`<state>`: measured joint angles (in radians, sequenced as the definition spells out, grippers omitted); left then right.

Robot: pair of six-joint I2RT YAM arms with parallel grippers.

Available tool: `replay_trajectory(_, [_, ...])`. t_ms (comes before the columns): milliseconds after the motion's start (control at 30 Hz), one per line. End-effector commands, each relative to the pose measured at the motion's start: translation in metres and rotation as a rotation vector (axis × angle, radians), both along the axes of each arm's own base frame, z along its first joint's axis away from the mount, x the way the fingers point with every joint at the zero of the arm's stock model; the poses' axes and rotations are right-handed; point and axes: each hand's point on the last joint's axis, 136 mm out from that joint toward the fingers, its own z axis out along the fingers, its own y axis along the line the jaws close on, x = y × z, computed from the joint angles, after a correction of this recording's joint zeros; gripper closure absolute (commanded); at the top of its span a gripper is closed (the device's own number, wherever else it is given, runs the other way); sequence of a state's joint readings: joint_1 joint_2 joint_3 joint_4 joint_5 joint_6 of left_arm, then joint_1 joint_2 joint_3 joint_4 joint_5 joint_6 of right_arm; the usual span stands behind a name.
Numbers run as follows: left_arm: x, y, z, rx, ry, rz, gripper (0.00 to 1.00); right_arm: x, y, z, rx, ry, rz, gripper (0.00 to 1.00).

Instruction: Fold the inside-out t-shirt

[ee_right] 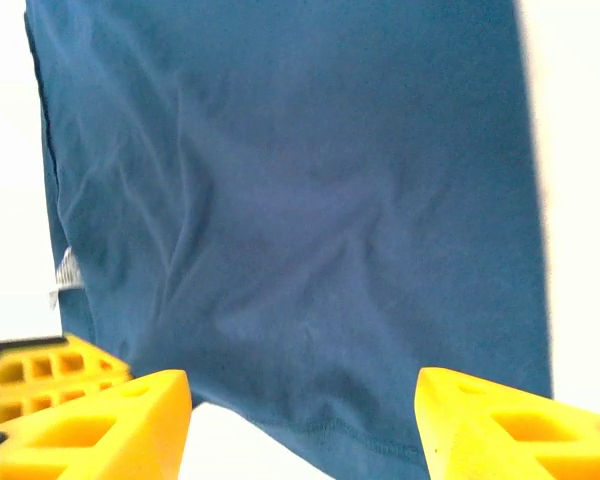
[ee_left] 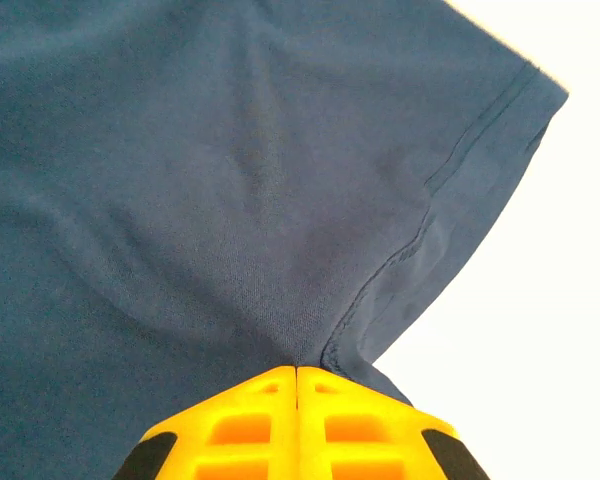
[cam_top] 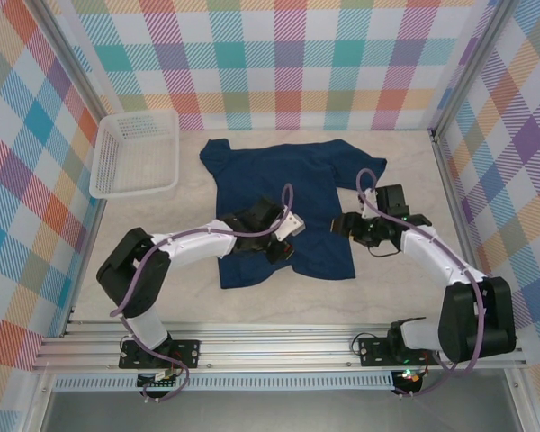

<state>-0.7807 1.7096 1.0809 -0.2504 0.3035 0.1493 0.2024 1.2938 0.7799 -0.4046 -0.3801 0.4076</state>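
Observation:
The inside-out t-shirt (cam_top: 270,175), dark navy, lies spread on the pale table with one sleeve at the back left and one at the back right. My left gripper (cam_top: 282,248) rests on its lower middle. In the left wrist view the yellow jaws (ee_left: 298,372) are pressed together on a pinch of cloth (ee_left: 230,200) beside a stitched seam. My right gripper (cam_top: 344,225) sits at the shirt's right edge. Its yellow fingers (ee_right: 130,415) stand wide apart, astride the hem of the t-shirt (ee_right: 310,230), closed on nothing.
A white mesh basket (cam_top: 135,153) stands at the back left of the table. Plaid walls close in the back and both sides. Bare tabletop (cam_top: 405,171) lies right of the shirt and along the front (cam_top: 279,306). The left gripper's yellow fingers (ee_right: 30,380) show beside my right gripper.

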Motion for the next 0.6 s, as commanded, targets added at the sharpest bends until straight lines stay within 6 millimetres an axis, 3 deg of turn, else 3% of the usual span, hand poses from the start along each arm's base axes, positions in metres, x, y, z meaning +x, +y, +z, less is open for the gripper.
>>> replay_trajectory(0, [-0.006, -0.005, 0.011, -0.083, 0.038, 0.003, 1.00, -0.022, 0.010, -0.015, 0.005, 0.065, 0.047, 0.38])
replay_trajectory(267, [-0.003, 0.001, 0.006, -0.109, 0.106, 0.040, 1.00, -0.045, 0.047, -0.022, 0.025, 0.047, 0.194, 0.39])
replay_trajectory(567, [0.000, 0.002, 0.004, -0.151, 0.165, 0.063, 1.00, -0.066, 0.100, -0.033, 0.135, 0.014, 0.341, 0.55])
